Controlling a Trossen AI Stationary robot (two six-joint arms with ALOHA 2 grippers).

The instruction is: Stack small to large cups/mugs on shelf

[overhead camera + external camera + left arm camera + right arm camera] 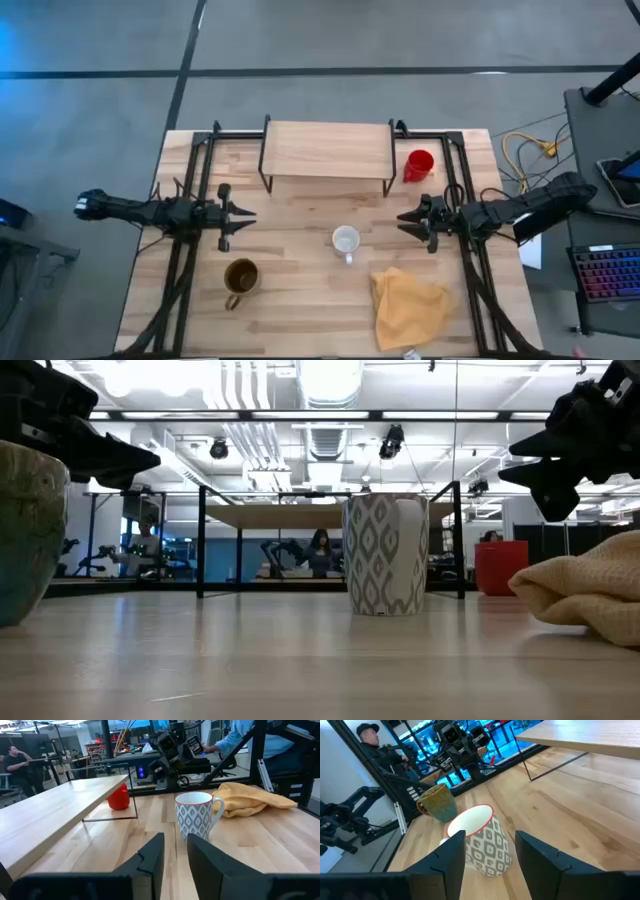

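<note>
The light-wood shelf [328,150] stands on thin black legs at the table's far side, its top bare. The red mug [419,165] stands on the table just right of it. The white mug [346,241], grey-patterned outside [197,815], stands upright mid-table. The glossy green-brown mug [241,278] stands toward the near left [439,802]. My left gripper [245,215] hovers open left of the white mug [175,840]. My right gripper [402,220] hovers open to its right [490,837]. Both point at the white mug and touch nothing.
A crumpled yellow-orange cloth [410,308] lies on the table's near right, close to the white mug. Black frame rails [195,170] run along both table sides. Bare tabletop lies between the shelf and the mugs. People and other rigs show in the room beyond.
</note>
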